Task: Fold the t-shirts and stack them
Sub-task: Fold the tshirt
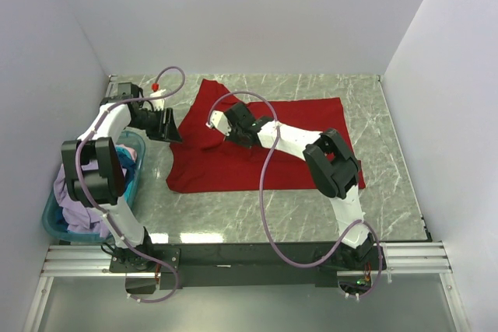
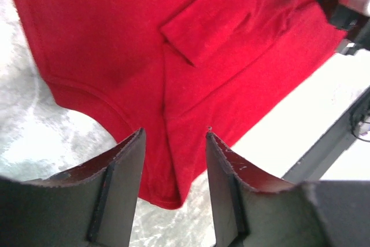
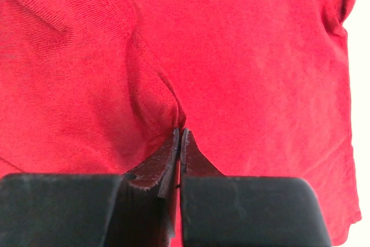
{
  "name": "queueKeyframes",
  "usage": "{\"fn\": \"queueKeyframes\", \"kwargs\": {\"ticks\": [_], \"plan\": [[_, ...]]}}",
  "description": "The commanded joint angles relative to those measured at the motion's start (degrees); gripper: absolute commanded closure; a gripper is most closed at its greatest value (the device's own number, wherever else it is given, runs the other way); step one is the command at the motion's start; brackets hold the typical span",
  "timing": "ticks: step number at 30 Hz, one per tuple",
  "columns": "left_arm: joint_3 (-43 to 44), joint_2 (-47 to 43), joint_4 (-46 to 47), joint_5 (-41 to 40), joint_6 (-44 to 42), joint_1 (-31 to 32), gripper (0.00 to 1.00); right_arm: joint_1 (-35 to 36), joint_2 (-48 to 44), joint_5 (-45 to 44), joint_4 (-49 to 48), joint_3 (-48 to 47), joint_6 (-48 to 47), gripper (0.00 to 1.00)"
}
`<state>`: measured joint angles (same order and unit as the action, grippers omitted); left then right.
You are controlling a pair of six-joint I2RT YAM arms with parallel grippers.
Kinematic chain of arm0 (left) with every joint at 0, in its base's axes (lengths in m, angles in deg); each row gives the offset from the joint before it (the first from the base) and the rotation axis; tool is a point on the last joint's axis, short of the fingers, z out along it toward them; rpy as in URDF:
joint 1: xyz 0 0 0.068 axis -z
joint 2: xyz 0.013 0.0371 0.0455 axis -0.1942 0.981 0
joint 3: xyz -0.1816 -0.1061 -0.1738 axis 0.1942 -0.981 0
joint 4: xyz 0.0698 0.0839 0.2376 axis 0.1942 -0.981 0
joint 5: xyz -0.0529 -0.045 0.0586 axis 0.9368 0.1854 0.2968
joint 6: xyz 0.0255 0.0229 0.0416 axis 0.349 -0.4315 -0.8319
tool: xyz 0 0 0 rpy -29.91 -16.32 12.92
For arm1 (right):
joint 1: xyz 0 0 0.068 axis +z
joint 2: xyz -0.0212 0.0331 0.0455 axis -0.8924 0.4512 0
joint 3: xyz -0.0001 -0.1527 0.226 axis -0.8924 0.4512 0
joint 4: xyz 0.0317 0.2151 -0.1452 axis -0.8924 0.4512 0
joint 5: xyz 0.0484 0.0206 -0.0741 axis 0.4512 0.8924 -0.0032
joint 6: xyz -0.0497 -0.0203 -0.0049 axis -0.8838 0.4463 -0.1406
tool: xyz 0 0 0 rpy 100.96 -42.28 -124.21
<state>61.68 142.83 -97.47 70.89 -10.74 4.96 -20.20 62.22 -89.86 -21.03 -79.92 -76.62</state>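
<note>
Mia: Red t-shirt (image 1: 241, 167) lies spread out on the gray stone table (image 1: 373, 114), near the middle. Most of it is flat.

Ben: What is the right pincer (image 3: 180, 134) doing?

Mia: Its two fingers are pressed tight together, and a little bump of red cloth is caught between the tips. In that arm's own camera, a fold runs up from the pinch toward 11 o'clock.

Ben: Where is that pinch when you look from above?

Mia: At about 10 o'clock on the t-shirt. The cloth looks bunched up there.

Ben: And the left pincer (image 2: 173, 137)?

Mia: Its fingers are partly open. It sits at the 9 o'clock edge of the t-shirt. Under it I can see the curved red edge and some bare table. It doesn't touch the cloth.

Ben: Is any part folded?

Mia: Yes. A sleeve (image 2: 214, 21) lies folded over on the t-shirt, at 1 o'clock from the left pincer in its camera.

Ben: Anything else?

Mia: A blue bin (image 1: 50, 227) sits at 8 o'clock, just beside the left arm. It has purple clothes (image 1: 74, 211) inside.
</note>
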Motion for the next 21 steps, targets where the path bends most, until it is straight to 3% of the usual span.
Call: {"fn": "queueKeyframes", "kwargs": {"ticks": [1,6,21], "plan": [[3.5,1.6,2.6,-1.7,0.3,1.1,0.50,-1.1,-1.5,-2.5,-3.1,0.2,1.1,1.00],[8.2,5.6,5.7,-3.0,4.1,4.9,0.52,-1.1,-1.7,-0.9,-1.4,-0.8,2.4,1.00],[16.6,18.5,8.4,-2.4,16.9,11.6,0.43,-0.4,-3.3,1.4,0.2,-1.1,3.3,1.00]]}}
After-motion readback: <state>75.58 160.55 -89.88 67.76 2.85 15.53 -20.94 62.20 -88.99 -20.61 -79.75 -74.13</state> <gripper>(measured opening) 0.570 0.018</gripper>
